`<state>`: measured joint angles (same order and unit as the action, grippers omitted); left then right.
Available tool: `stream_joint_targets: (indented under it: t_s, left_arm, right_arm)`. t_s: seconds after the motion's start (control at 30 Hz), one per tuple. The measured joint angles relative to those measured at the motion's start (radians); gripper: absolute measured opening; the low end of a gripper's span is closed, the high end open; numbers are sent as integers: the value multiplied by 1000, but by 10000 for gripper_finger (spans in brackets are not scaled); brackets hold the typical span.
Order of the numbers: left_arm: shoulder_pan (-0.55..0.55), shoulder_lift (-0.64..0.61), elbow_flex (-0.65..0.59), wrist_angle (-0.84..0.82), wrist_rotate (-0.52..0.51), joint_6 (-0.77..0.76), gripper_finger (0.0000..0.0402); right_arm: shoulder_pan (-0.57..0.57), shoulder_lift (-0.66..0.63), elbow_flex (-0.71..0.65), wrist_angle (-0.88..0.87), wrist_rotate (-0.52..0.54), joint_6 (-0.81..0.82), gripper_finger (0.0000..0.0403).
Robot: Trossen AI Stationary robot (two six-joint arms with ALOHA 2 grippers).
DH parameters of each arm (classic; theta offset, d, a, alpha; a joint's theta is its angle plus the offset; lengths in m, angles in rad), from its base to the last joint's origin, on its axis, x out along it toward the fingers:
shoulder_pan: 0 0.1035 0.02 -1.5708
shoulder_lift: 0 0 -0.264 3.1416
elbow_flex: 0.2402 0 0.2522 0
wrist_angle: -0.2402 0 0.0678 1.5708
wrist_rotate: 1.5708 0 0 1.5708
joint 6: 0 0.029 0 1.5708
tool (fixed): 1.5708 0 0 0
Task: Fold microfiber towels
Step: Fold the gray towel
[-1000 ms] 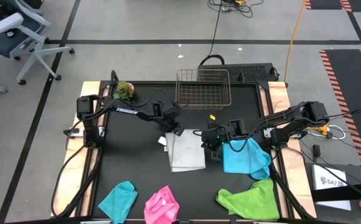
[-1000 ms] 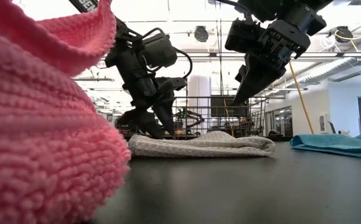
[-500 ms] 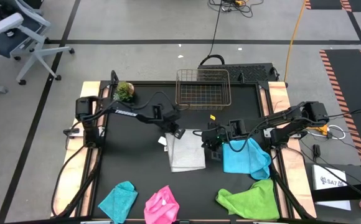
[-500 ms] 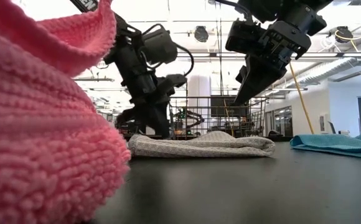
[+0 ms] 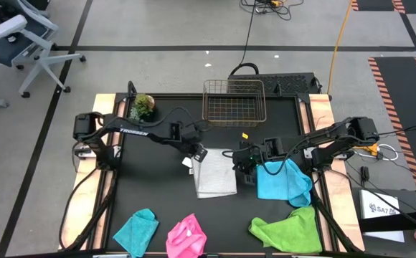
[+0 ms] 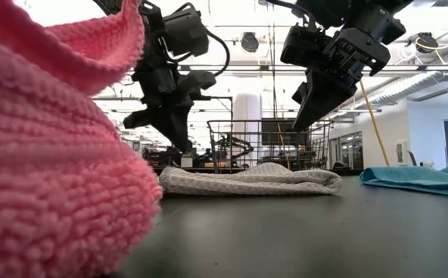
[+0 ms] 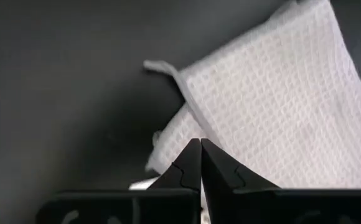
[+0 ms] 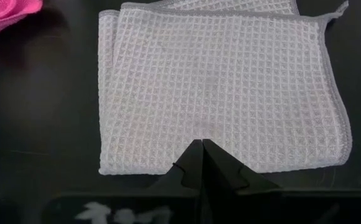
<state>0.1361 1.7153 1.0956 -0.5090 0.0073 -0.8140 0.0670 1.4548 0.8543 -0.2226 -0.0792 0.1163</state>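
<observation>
White waffle-weave microfiber towel (image 5: pixel 215 173) lies folded mid-table. Left gripper (image 5: pixel 196 152) closed and empty over its far-left corner; right gripper (image 5: pixel 241 163) closed and empty by its right edge. I'd square the edges, press flat.

I log: folded white waffle-weave towel (image 5: pixel 214 173) lying between my two grippers, left gripper (image 5: pixel 198 153) at its far corner, right gripper (image 5: pixel 241 164) beside its edge; crumpled sky blue microfiber towel (image 5: pixel 283 181) under right arm.
</observation>
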Motion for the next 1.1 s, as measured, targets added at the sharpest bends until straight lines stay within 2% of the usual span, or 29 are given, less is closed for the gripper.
stream_joint_targets:
  t_s: [0.17,0.33,0.6,0.83,1.1]
  left_arm:
    - [18,12,0,78,-14,30,23]
    - [28,42,1,179,13,55,68]
    - [34,118,-1,160,27,24,123]
    - [54,125,0,155,29,23,142]
    - [67,125,0,165,28,33,143]
  right_arm:
    - [0,0,0,0,0,-5,0]
    - [0,0,0,0,0,-5,0]
    - [0,0,0,0,0,-5,0]
    - [0,0,0,1,0,0,0]
    - [0,0,0,0,1,2,0]
